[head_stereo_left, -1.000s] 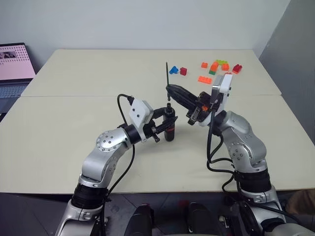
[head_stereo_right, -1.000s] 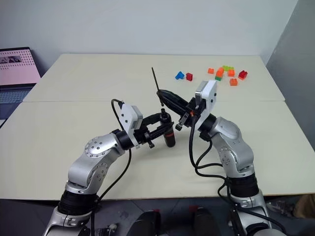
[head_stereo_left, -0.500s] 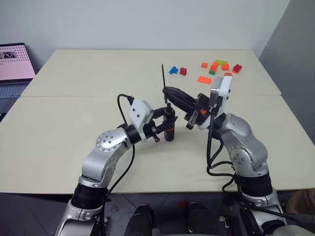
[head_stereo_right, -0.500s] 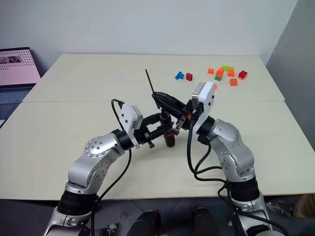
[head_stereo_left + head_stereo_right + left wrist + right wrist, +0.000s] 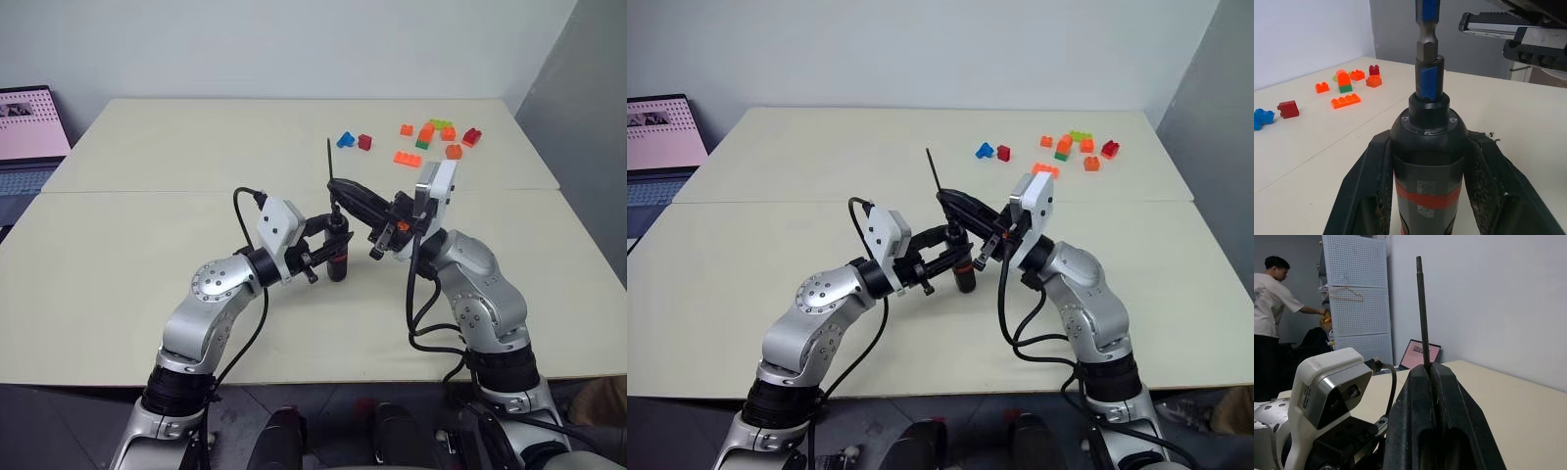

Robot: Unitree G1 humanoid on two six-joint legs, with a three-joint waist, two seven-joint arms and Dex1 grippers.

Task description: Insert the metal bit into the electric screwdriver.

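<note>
Left eye view: the left gripper [image 5: 333,248] is clamped on the electric screwdriver [image 5: 338,257], which is held upright above the table [image 5: 147,225] with its tip upward. The right gripper [image 5: 341,188] is pinched shut on the metal bit [image 5: 331,164], whose free end rises above the fingers while the lower end meets the screwdriver's tip. Coloured toy bricks [image 5: 426,135] lie well apart at the far side, and a laptop [image 5: 27,137] sits at the table's left edge.

Left wrist view: the screwdriver [image 5: 1428,161] sits between the two black fingers [image 5: 1364,191], red band visible, and the bit's hexagonal shank [image 5: 1427,46] appears to have entered the collar, though how deep I cannot tell.

Right wrist view: the bit [image 5: 1422,313] stands out of the closed fingers [image 5: 1415,411] as a thin upright rod; a person [image 5: 1271,323] stands far behind.

Risks, as I judge them: if the shank is only resting in the collar, letting go could let the bit tip out and roll away. Pressing down off-axis could wedge the hex against the socket, slide the rod through the pinch, or lever the screwdriver askew in its clamp
</note>
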